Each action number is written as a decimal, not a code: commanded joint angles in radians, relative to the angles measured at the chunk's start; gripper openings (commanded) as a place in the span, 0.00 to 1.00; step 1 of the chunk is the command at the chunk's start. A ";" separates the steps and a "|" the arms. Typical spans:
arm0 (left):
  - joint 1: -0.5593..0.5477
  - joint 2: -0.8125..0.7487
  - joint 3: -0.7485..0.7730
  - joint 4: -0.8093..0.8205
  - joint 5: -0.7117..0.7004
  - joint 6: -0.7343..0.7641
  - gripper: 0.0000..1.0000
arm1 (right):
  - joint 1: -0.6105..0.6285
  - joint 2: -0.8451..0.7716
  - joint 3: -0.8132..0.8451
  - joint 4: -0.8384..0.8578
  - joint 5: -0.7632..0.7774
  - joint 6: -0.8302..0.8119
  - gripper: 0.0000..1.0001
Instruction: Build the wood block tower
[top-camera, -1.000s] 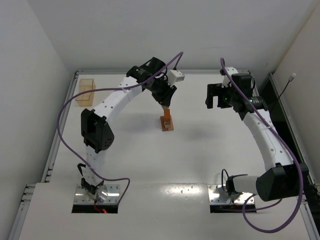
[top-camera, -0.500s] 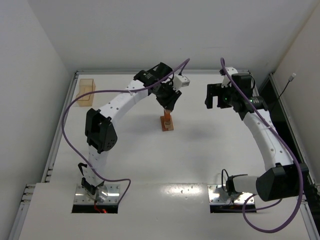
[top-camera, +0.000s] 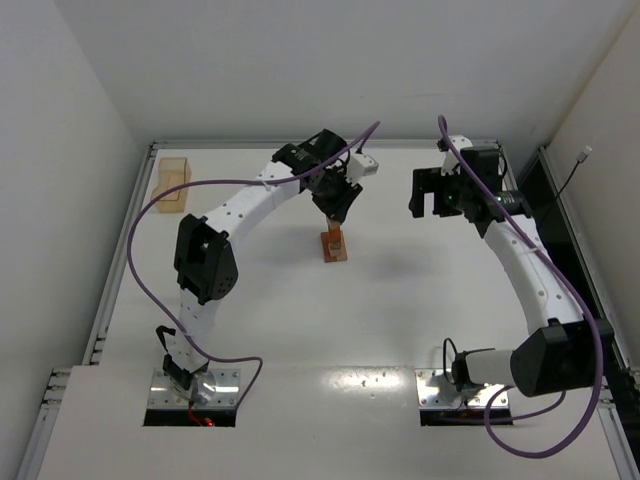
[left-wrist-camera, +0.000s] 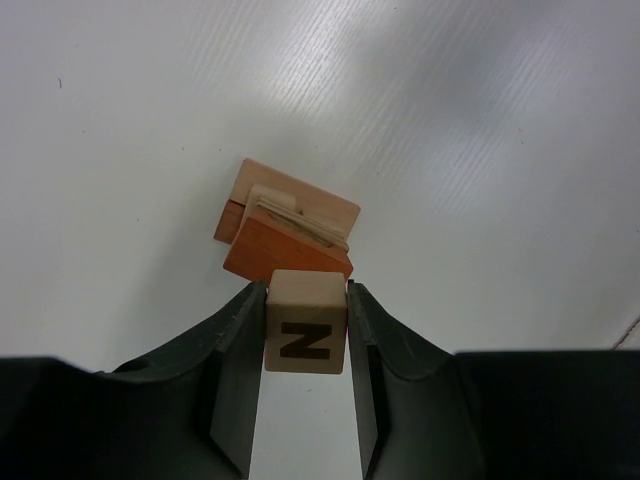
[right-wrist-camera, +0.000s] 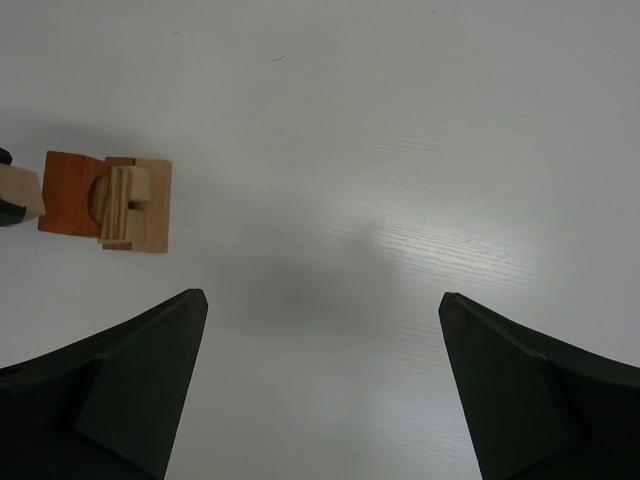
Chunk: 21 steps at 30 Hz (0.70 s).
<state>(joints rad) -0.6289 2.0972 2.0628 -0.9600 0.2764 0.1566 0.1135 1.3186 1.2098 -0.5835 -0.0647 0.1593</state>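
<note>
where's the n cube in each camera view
top external: centre, at the left gripper tip above the block stack, too small to make out
left wrist: N cube lower centre, clamped in that gripper
right wrist: far left edge, tan sliver beside the stack
shared landmark: the block stack

I see my right hand (right-wrist-camera: 320, 297) hanging over the white counter (right-wrist-camera: 420, 120), its two dark fingers (right-wrist-camera: 140, 390) spread wide apart at the bottom corners of the view. The tower (right-wrist-camera: 105, 200) sits at the left: a reddish-brown piece with a curved cutout and tan pieces against it. Just left of it is a tan cube (right-wrist-camera: 20, 193), cut off by the picture's edge; I cannot tell whether they touch. A soft shadow lies on the counter mid-view.
</note>
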 joint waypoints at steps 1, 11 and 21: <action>-0.008 0.006 0.002 0.032 -0.006 -0.012 0.00 | -0.003 0.002 0.016 0.037 -0.020 0.006 1.00; -0.008 0.037 0.002 0.032 -0.006 -0.022 0.00 | -0.003 0.021 0.016 0.037 -0.030 0.006 1.00; -0.008 0.037 -0.007 0.041 -0.016 -0.032 0.00 | -0.003 0.030 0.016 0.047 -0.040 0.006 1.00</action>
<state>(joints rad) -0.6289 2.1384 2.0590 -0.9360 0.2642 0.1406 0.1135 1.3460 1.2098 -0.5766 -0.0841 0.1593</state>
